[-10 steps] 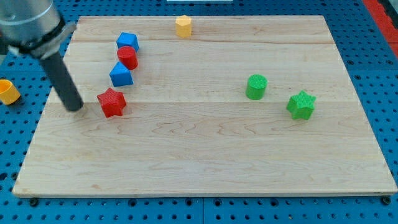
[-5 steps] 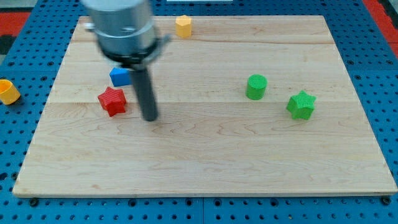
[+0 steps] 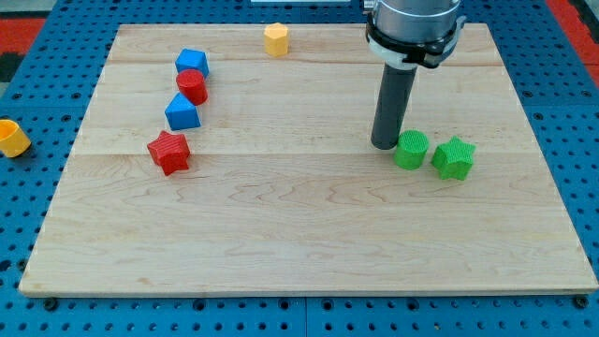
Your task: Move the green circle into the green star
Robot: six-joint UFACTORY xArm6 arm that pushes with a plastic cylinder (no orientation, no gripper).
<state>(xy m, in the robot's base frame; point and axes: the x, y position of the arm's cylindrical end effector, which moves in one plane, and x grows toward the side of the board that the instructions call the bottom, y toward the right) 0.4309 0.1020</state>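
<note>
The green circle point(image 3: 411, 150) lies at the view's right on the wooden board point(image 3: 299, 234), just left of the green star point(image 3: 454, 157), with a thin gap or bare contact between them. My tip point(image 3: 385, 144) stands at the circle's upper left edge, touching it. The dark rod rises from there to the arm's grey housing at the view's top.
A red star point(image 3: 169, 153), a blue block point(image 3: 182, 112), a red circle point(image 3: 192, 86) and a second blue block point(image 3: 192, 63) form a line at the view's left. A yellow block point(image 3: 275, 39) sits at the top edge. An orange piece point(image 3: 11, 137) lies off the board.
My tip swept from the view's left, past the red star, across to the right. The green circle has shifted down and right, close to the green star.
</note>
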